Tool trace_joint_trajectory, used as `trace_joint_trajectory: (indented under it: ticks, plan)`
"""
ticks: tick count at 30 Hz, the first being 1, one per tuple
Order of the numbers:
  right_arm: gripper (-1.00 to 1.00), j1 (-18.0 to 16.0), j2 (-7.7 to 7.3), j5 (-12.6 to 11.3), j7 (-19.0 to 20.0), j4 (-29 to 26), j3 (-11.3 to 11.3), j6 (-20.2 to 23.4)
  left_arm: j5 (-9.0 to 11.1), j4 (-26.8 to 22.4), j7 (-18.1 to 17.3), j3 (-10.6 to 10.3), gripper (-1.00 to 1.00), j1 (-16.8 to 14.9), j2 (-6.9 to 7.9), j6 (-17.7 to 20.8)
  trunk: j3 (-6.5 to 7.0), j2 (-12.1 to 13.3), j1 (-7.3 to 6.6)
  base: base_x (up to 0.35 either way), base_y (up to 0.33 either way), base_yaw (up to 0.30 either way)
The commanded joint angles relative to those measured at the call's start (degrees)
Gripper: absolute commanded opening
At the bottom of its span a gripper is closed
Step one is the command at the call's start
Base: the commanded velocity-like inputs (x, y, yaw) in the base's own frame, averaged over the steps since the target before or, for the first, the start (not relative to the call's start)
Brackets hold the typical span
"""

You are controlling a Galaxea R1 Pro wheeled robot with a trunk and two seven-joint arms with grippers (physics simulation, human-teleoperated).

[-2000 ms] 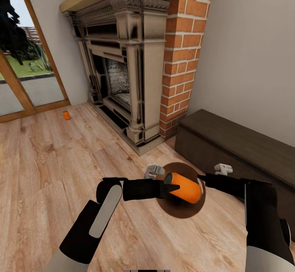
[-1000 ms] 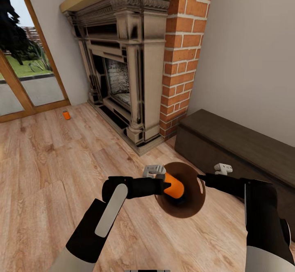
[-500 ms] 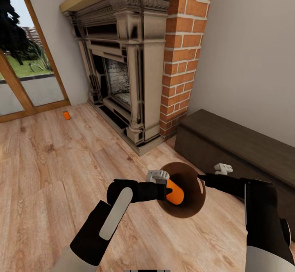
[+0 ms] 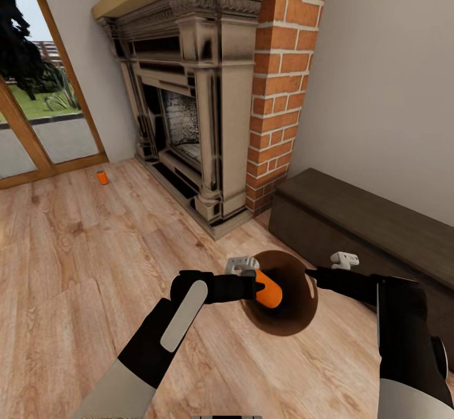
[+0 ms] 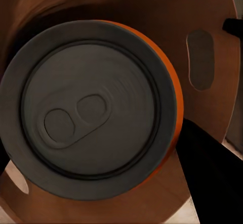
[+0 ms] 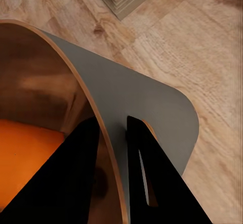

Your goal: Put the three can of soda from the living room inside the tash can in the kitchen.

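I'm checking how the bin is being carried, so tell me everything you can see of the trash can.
The trash can is a small round bin, grey outside and brown and wood-toned inside. A slot handle is cut near the rim. It appears held above the wood floor, its mouth tipped up toward the head camera. The right gripper pinches its rim, one finger inside, one outside. An orange soda can, held by the left gripper, sits in its opening.

Head view high, facing down over the floor, both wrist views close on the tash can point(image 4: 296, 318) it also shows
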Motion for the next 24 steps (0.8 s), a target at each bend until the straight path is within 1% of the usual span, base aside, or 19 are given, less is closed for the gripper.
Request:
trace_joint_trajectory:
  ticks: [1,14,15,24]
  plan:
    - [-1.0,0.0,-0.01,-2.47,0.09,-0.03,0.06,1.5,-2.73,0.1,0.26,0.07,-1.0,-0.04,0.0,0.13,0.01,0.0,-0.01,0.0,0.0,0.0]
    - [-1.0,0.0,0.0,-2.47,0.11,0.11,-0.04,1.5,-2.68,0.63,0.09,0.07,-1.0,-0.09,0.0,-0.1,0.01,0.0,-0.01,0.0,0.0,0.0]
    - [-1.0,0.0,-0.01,-2.47,0.11,0.12,-0.04,1.5,-2.68,0.63,0.09,0.07,1.0,-0.09,0.0,-0.11,0.01,0.0,-0.01,0.0,0.0,0.0]
    - [-1.0,0.0,0.04,-2.47,0.17,0.15,-0.04,1.5,-3.18,0.63,0.09,0.04,1.0,-0.09,0.0,-0.21,0.01,0.0,-0.01,0.0,0.0,0.0]
